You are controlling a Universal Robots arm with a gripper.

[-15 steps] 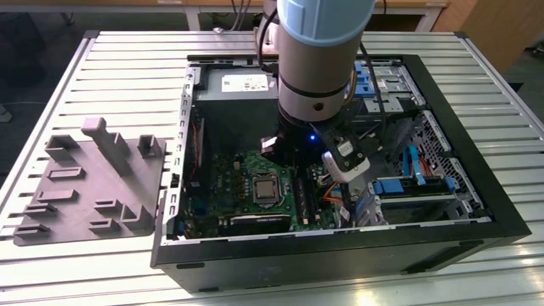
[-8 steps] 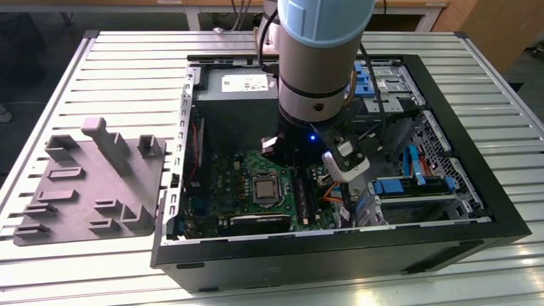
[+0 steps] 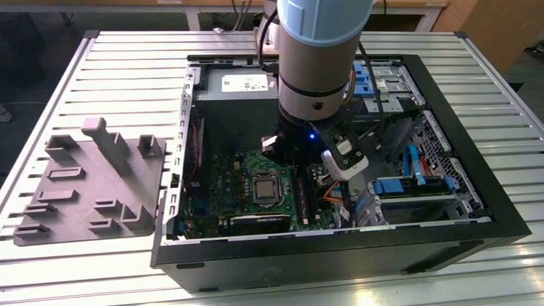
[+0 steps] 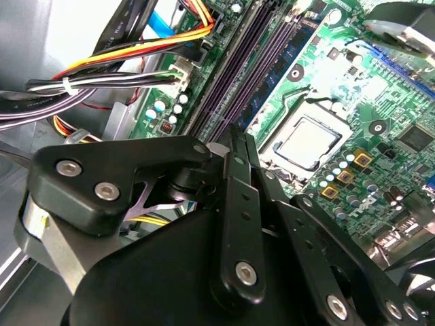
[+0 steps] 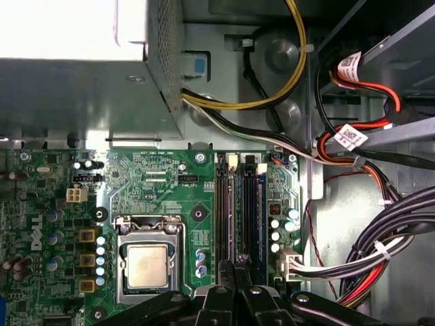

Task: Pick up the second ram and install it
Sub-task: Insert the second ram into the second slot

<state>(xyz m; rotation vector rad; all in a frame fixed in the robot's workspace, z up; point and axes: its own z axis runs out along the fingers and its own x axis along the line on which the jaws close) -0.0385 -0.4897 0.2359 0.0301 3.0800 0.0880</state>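
Observation:
My gripper (image 5: pixel 241 261) is inside the open computer case (image 3: pixel 340 245), low over the motherboard's (image 5: pixel 163 183) memory slots. In both wrist views its two black fingers (image 4: pixel 239 204) are pressed together, with nothing showing between the tips. The tips sit right over a long dark slot. A slim dark stick, seemingly the second ram (image 5: pixel 242 207), lies edge-on in that slot, which runs away from the tips (image 4: pixel 262 75). In the exterior view the arm (image 3: pixel 316 76) reaches down into the case and covers only the far end of the slots.
Beside the slots sit the processor socket (image 5: pixel 146 265) and bundles of cables (image 5: pixel 380 258). The power supply box (image 5: pixel 75 75) stands behind the board. Drive bays (image 3: pixel 399 185) with blue latches sit in the right part of the case in the exterior view. A grey moulded tray (image 3: pixel 85 185) lies left of the case.

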